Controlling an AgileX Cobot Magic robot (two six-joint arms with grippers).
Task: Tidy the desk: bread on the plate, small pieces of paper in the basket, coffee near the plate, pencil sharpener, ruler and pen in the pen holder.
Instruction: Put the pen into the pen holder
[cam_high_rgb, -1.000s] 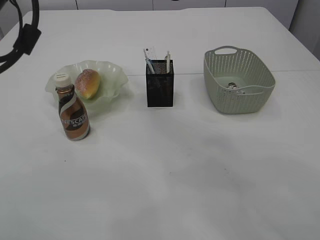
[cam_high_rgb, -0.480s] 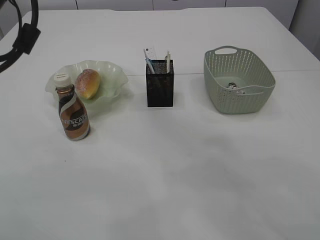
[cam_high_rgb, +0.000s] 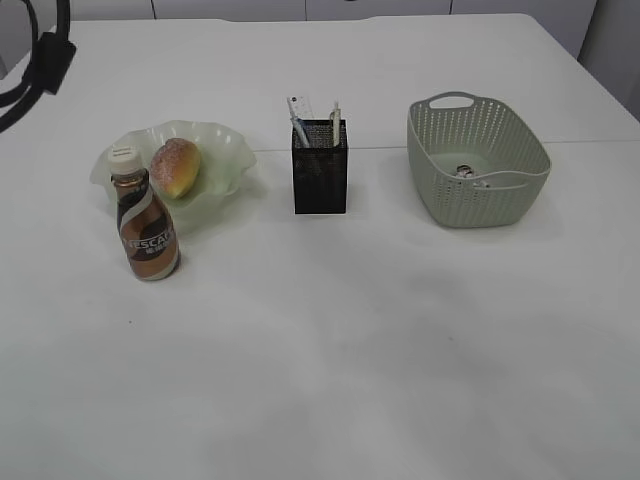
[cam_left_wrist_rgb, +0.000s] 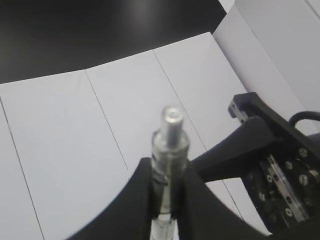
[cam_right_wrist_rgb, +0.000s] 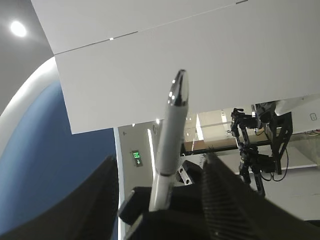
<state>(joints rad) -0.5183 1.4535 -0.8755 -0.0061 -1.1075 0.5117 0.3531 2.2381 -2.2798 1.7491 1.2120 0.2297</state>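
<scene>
Exterior view: table (cam_high_rgb: 400, 350) looks tidied. Bread (cam_high_rgb: 176, 166) lies on the green plate (cam_high_rgb: 228, 150). Coffee bottle (cam_high_rgb: 145, 222) stands upright just in front of the plate, touching or nearly touching its rim. Black mesh pen holder (cam_high_rgb: 320, 168) sits mid-table with a ruler (cam_high_rgb: 299, 108) and a pen (cam_high_rgb: 336, 118) sticking out; the pencil sharpener cannot be made out. Basket (cam_high_rgb: 478, 170) stands to the right with small scraps at its bottom. Neither end effector shows here; only a bit of arm and cable at the far upper left.

Left wrist view: left end effector (cam_left_wrist_rgb: 167, 185) points away from the table, jaws pressed nearly together, nothing task-related pinched; a metal rod of the rig sits between them.

Right wrist view: right end effector (cam_right_wrist_rgb: 160, 180) points roughly level, tilted slightly up, jaws spread; a silver shaft rises between them, held or not cannot be told.

Risk, as a judgement: the bottle is tall and narrow, so any returning arm sweep could topple it onto the plate
</scene>
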